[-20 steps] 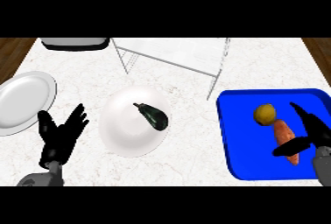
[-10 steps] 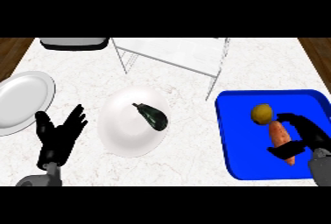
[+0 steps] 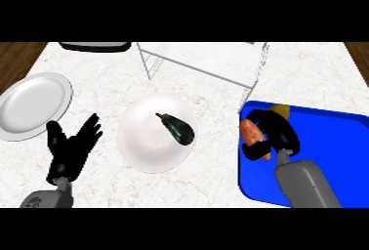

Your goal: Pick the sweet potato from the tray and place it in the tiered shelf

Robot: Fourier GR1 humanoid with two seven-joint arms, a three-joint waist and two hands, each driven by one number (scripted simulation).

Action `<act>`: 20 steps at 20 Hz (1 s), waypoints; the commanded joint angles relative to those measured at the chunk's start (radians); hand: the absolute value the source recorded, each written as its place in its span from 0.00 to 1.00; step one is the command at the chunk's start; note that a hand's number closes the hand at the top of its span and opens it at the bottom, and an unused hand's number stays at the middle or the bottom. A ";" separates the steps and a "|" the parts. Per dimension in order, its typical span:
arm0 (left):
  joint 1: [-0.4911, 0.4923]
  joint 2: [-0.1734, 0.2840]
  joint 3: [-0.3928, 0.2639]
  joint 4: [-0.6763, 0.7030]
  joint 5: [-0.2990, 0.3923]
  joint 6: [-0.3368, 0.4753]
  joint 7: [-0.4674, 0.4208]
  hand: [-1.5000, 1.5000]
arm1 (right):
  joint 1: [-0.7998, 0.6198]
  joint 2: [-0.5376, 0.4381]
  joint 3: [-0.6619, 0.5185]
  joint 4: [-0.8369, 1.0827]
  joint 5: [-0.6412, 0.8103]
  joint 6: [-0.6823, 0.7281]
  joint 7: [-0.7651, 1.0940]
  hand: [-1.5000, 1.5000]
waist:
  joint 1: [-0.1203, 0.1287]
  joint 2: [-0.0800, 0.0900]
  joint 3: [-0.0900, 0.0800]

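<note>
Right robot hand [image 3: 277, 132] is curled round the sweet potato [image 3: 252, 136], black fingers wrapped over its right flank and thumb hooked under its lower end, so I read that hand as clamped on it. From my seat the sweet potato is an orange, smooth-skinned spindle, fat in the middle and tapering at both ends. Its long axis runs almost straight up and down the head view, the upper tip leaning slightly to the left. It sits at the left edge of the blue tray [image 3: 338, 146], over the tray's rim; I cannot tell whether it is lifted clear or touching the tray floor. Just behind the fingers I see a small yellowish round thing [image 3: 282, 110], mostly hidden.

The tray is a flat, glossy rectangle with a raised lip, lying on the right side of the desk [image 3: 216, 180], whose top is pale marble with faint veins. The tiered shelf [image 3: 209, 61] stands at the far middle of the desk, thin wire legs under a white slab.

My left robot hand [image 3: 71, 146] rests low at the left, fingers spread and straight, holding nothing. Near it lies a white round bowl [image 3: 144, 136] carrying a dark, glossy aubergine [image 3: 177, 130] set diagonally. A greyer round plate [image 3: 32, 105] lies at the far left, and a dark-rimmed grey container [image 3: 93, 46] shows at the top edge.
</note>
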 commanded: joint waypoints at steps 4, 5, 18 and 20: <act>-0.047 -0.014 -0.038 0.014 -0.014 -0.016 0.026 0.50 | -0.295 0.133 0.245 -0.009 0.025 -0.225 0.370 1.00 | 0.077 0.007 0.006; -0.044 -0.028 -0.050 0.025 -0.022 -0.015 0.013 0.50 | -0.359 0.134 0.263 -0.007 0.054 -0.257 0.412 1.00 | 0.078 0.008 0.005; -0.068 -0.023 -0.012 0.058 -0.011 -0.002 0.014 0.50 | -0.980 0.136 0.367 0.074 0.157 -0.310 1.006 1.00 | 0.025 -0.004 0.004; -0.026 0.005 -0.007 0.049 -0.009 -0.027 0.001 0.50 | -1.041 0.136 0.355 0.110 0.159 -0.277 1.050 1.00 | 0.026 -0.007 0.004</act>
